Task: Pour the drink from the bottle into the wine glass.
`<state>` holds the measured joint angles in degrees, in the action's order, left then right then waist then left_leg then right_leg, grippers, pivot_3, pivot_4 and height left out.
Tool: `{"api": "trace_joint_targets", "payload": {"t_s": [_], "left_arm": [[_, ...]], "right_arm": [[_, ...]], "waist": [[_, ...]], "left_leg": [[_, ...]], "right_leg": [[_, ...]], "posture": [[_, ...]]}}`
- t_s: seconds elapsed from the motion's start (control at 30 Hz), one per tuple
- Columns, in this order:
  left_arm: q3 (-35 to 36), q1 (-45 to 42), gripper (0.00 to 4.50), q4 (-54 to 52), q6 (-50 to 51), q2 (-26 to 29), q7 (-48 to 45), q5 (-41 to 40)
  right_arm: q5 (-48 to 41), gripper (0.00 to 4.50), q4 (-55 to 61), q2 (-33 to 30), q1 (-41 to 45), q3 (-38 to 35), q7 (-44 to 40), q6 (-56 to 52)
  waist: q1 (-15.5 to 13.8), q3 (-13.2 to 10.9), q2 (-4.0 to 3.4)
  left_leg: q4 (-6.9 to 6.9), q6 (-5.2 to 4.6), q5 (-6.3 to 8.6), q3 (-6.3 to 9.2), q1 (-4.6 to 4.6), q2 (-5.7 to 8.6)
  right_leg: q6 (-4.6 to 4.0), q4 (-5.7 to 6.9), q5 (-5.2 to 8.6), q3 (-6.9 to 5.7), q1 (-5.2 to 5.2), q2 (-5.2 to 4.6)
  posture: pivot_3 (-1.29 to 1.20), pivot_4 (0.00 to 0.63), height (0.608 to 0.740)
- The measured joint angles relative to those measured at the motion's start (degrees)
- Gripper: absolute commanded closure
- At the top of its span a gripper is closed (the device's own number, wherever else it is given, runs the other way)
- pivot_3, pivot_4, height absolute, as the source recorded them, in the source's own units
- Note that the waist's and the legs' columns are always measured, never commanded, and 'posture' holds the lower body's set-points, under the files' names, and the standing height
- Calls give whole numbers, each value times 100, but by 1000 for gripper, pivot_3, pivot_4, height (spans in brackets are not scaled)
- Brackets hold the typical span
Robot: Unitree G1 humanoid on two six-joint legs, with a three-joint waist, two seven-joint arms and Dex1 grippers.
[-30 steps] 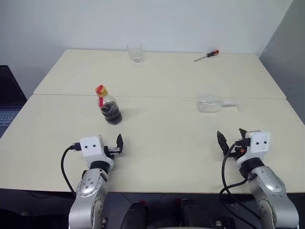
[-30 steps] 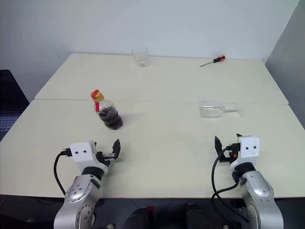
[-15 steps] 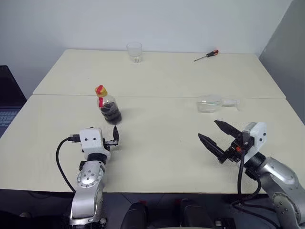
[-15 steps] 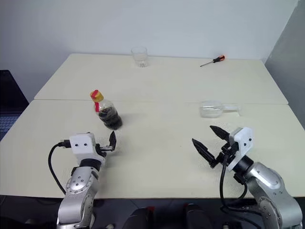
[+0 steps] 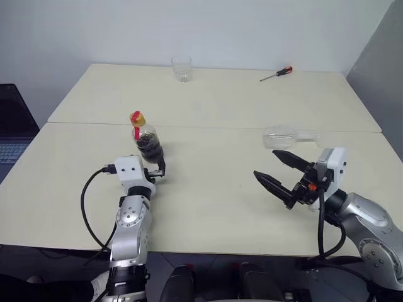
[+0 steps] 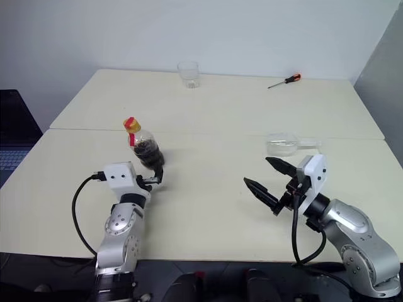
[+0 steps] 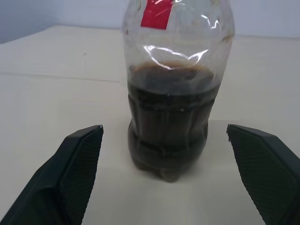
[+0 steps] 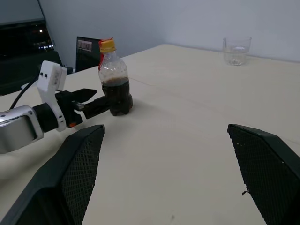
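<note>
The bottle (image 5: 147, 137) stands upright on the pale worktop (image 5: 214, 201), just on the robot's side of the seam (image 5: 214, 128) that runs across the worktop, with its yellow cap (image 5: 136, 117) on. The drink (image 7: 168, 136) fills roughly its lower half. Take the bottle as landmark.

The left claw (image 5: 158, 171) sits level just on the robot's side of the bottle, its fingers (image 7: 77, 161) apart and standing either side of the bottle's base, with a gap on both sides and no contact.

The wine glass (image 5: 288, 136) lies on its side well to the right of the bottle, at about the same depth, bowl toward the bottle and foot pointing away.

The right claw (image 5: 277, 175) hovers near the fallen wine glass, on the robot's side of it, pointing back toward the bottle; its fingers (image 5: 291, 159) are spread wide with nothing between them.

Between bottle and right claw the worktop is bare. Beyond the seam, a clear tumbler (image 5: 181, 68) stands at the far edge behind the bottle, and a red-handled screwdriver (image 5: 276, 73) lies far to the right by that same edge. A laptop (image 5: 14, 129) sits off the worktop's left edge.
</note>
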<state>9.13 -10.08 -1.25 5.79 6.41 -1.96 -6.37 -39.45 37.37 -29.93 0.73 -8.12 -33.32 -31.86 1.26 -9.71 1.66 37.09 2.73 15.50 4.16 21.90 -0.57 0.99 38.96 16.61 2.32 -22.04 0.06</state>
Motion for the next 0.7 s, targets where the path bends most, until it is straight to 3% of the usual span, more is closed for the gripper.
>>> {"api": "trace_joint_targets", "payload": {"t_s": [0.27, 0.7], "left_arm": [[37, -872, 0, 915, -332, 171, -168, -17], [198, -1512, 0, 1924, -757, 291, -391, -60]], "right_arm": [[-1, 8, -2, 2, 60, 45, 120, -7], [-3, 8, -1, -3, 41, 44, 232, -8]], "waist": [[1, 0, 0], [2, 0, 1]], "left_leg": [[0, 0, 0, 0, 0, 0], [2, 0, -1, 2, 0, 0]], "right_leg": [[-1, 0, -1, -3, -1, 2], [0, 2, -2, -7, -1, 0]], "posture": [[0, 150, 740], [0, 150, 740]]}}
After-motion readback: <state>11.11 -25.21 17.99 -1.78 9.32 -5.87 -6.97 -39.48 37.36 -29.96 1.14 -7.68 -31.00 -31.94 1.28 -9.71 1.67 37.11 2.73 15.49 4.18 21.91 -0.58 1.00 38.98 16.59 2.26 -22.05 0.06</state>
